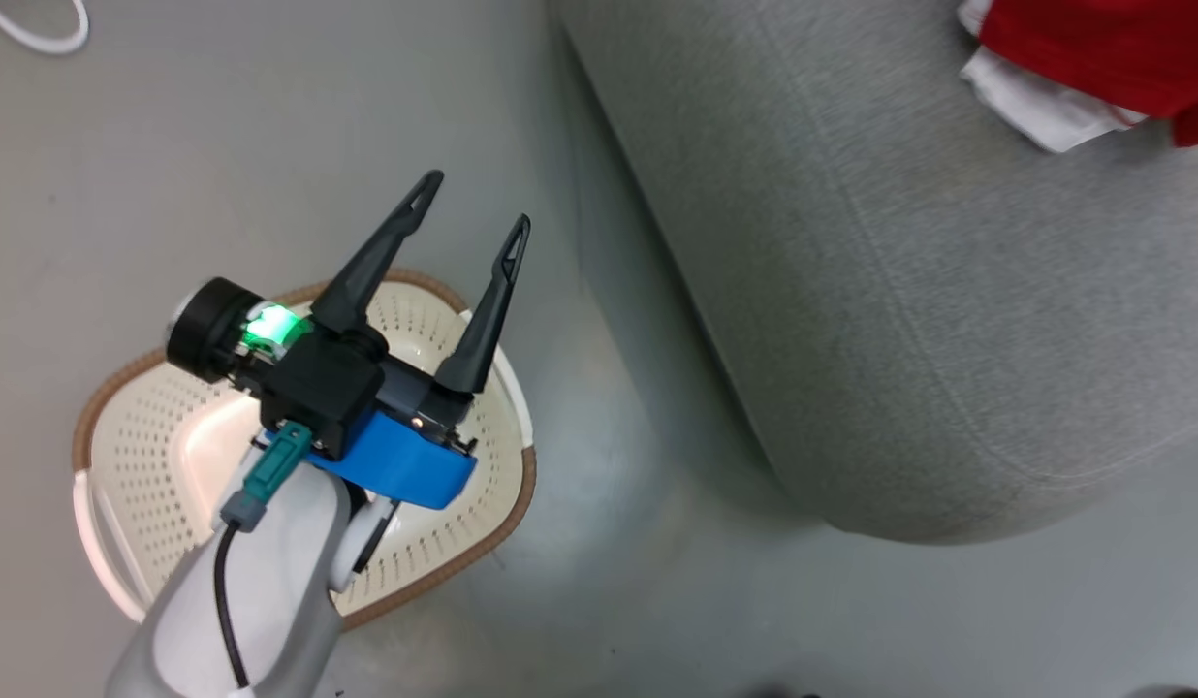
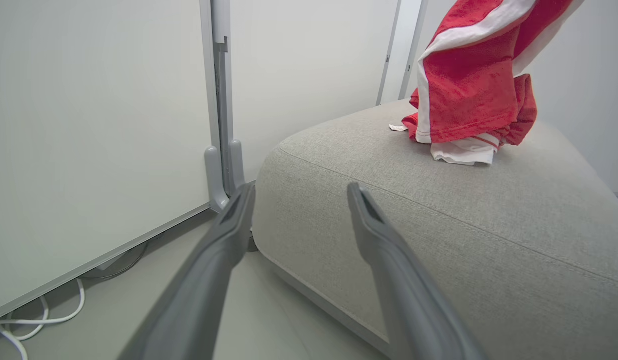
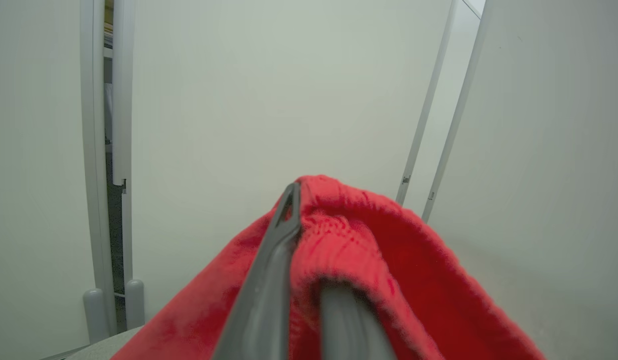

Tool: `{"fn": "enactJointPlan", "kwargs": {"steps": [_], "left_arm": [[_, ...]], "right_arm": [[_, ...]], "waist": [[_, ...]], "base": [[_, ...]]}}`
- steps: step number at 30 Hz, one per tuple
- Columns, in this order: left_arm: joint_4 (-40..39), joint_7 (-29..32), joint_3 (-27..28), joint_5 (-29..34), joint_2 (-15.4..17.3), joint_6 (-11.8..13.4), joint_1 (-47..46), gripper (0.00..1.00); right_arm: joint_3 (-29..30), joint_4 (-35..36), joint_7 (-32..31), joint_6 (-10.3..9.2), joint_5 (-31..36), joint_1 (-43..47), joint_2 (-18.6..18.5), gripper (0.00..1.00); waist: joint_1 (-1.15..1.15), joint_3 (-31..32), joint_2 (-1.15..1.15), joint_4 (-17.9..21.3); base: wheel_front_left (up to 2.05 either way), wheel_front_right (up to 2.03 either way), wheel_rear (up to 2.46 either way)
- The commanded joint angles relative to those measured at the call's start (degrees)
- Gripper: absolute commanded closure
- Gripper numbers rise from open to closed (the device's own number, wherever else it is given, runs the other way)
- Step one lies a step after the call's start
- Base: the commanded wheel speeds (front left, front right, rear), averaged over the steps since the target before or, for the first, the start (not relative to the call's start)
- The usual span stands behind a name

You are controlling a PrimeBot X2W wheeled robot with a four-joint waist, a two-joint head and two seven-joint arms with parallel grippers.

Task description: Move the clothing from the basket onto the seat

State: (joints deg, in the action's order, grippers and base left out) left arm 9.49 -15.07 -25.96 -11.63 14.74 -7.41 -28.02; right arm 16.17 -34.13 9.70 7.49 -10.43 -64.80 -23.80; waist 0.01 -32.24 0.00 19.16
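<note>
**A:** Red knit is what we have pinched. Our right gripper [image 3: 296, 210] is closed tight on a fold of the clothing [image 3: 369, 235], and the cloth laps right over one of its fingers [image 3: 339, 320].

**B:** From the left wrist we see it hanging down from above, its lower end bunched on the seat [image 2: 439, 225], apart from the near rounded edge.

**A:** Our left gripper [image 1: 475, 202] is spread wide with nothing in it, above the basket [image 1: 105, 407]. What we can see of the basket's bottom past the arm is bare plastic.

**B:** So we judge we're at the release. What worries us?

**A:** That lapped fold. If we open and pull away, the knit could catch on the finger and ride along, dragging the heap toward the edge or down onto the floor [image 1: 609, 582].

**B:** Then we'd lower first so the weight rests on the seat, open fully, and back out along the fingers.

**A:** Agreed. We can't tell whether one garment or two make up that heap.
</note>
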Motion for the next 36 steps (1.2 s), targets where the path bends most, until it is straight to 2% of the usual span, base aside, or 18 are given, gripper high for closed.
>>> {"fn": "enactJointPlan", "kwargs": {"steps": [1,6,12,17,25,26,27,29,36], "left_arm": [[-1.03,-0.15,0.47,0.5,0.92,-0.07,-1.1,0.0],[-4.26,-0.15,0.64,1.8,2.82,-0.07,-2.28,0.0],[-6.63,0.03,0.49,2.64,3.97,0.03,-3.79,0.0],[-7.15,-0.02,0.16,2.6,3.72,0.4,-4.09,0.0],[-6.15,-0.11,0.13,2.11,3.64,0.69,-3.76,0.0],[-6.02,-0.12,0.03,2.06,3.56,0.69,-3.74,0.0],[-5.88,-0.12,-0.09,1.99,3.44,0.68,-3.76,0.0],[-5.62,-0.13,-0.34,1.92,3.23,0.67,-3.76,0.0],[-4.7,-0.18,-0.04,1.3,2.97,0.84,-2.72,0.0]], "right_arm": [[1.17,-0.86,0.17,0.01,0.5,-0.88,-0.01,1.0],[5.07,-4.41,1.11,0.01,2.0,-0.39,1.3,1.0],[6.69,-9.98,2.75,0.0,3.59,0.72,2.43,1.0],[7.96,-14.31,3.7,0.01,5.11,-0.62,2.6,1.0],[8.14,-17.27,4.97,0.0,6.91,-1.32,2.76,1.0],[8.08,-17.55,5.08,0.0,7.02,-1.19,2.77,0.87],[8.02,-17.8,5.17,0.0,7.2,-1.13,2.69,0.62],[7.97,-18.16,5.22,0.0,7.65,-0.99,2.41,0.0],[7.86,-18.93,5.47,0.01,8.78,0.39,3.19,0.0]], "waist": [[-0.01,-5.08,0.0,-2.57],[-0.01,-9.98,0.0,-2.81],[-0.01,-13.54,0.0,-3.23],[-0.01,-14.24,0.0,-3.41],[-0.01,-13.43,0.0,-3.37],[-0.01,-13.25,0.0,-3.4],[-0.01,-13.06,0.0,-3.48],[-0.01,-12.63,0.0,-3.67],[-0.01,-10.61,0.0,-3.55]], "base": [[0.0,0.0,0.0],[0.0,0.0,0.0],[0.0,0.0,0.0],[0.0,0.0,0.0],[0.0,0.0,0.0],[0.0,0.0,0.0],[0.0,0.0,0.0],[0.0,0.0,0.0],[0.0,0.0,0.0]]}}
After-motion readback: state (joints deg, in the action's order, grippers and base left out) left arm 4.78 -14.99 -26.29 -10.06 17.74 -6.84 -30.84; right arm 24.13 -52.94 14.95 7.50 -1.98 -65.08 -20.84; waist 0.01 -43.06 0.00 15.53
